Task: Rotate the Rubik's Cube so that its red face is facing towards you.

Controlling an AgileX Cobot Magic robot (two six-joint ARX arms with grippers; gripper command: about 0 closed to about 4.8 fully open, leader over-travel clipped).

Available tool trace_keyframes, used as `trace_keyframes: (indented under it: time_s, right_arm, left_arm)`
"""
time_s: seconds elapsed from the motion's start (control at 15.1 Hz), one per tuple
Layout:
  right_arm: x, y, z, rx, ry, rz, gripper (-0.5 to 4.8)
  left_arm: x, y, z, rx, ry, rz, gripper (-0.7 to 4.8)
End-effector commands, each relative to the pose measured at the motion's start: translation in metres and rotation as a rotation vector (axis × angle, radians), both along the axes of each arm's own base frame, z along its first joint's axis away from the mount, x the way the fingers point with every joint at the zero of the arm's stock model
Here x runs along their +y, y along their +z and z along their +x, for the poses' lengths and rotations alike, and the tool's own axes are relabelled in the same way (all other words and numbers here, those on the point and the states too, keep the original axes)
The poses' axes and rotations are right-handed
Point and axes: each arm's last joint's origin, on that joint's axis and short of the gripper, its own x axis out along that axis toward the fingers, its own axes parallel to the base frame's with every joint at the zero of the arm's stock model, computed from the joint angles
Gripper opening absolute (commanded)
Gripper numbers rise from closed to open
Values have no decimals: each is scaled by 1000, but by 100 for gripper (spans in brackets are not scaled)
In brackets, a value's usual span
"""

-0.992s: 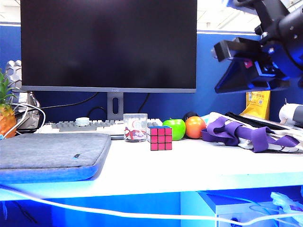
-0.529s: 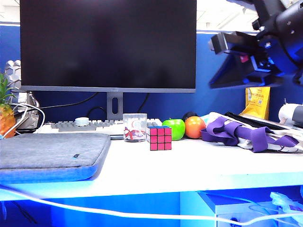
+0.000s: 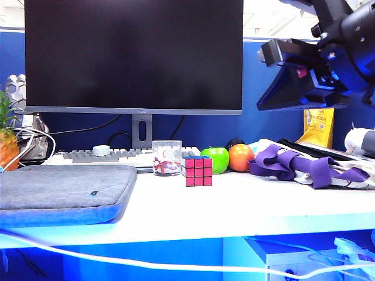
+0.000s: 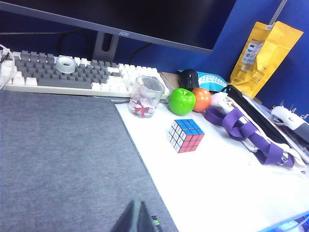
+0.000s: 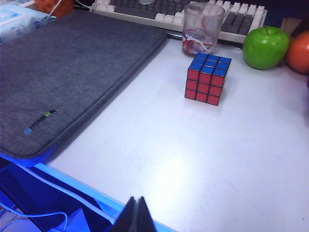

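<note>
The raised arm point(image 3: 316, 70) has tilted up; both the left gripper point(image 4: 136, 217) and right gripper point(image 5: 136, 215) are closed, empty, well clear of the Rubik's Cube point(image 3: 197, 170).

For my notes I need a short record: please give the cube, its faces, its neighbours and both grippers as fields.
cube: Rubik's Cube on the white table, untouched
red face: towards the exterior camera
top face: blue
neighbours: glass cup, green apple
left gripper: shut, over the grey sleeve
right gripper: shut, above the table edge
</note>
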Motion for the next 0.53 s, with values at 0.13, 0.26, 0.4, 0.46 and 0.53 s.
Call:
trace_keyframes:
  time_s: [0.13, 0.26, 0.4, 0.46, 0.53]
  right_arm:
    - [1, 3, 0, -7, 7, 14, -6]
    - [-1, 6, -2, -19, 6, 24, -6]
    - [-4, 13, -6, -51, 6, 57, -6]
    - [-6, 16, -7, -62, 4, 67, -6]
    - [-8, 18, -6, -70, -7, 76, -6]
  left_arm:
    - [0, 1, 0, -4, -2, -5, -2]
    - [0, 1, 0, -4, -2, -5, -2]
    - [0, 1, 0, -3, -3, -5, -2]
    - [0, 0, 0, -2, -1, -2, -2]
    - [0, -3, 1, -5, -1, -3, -2]
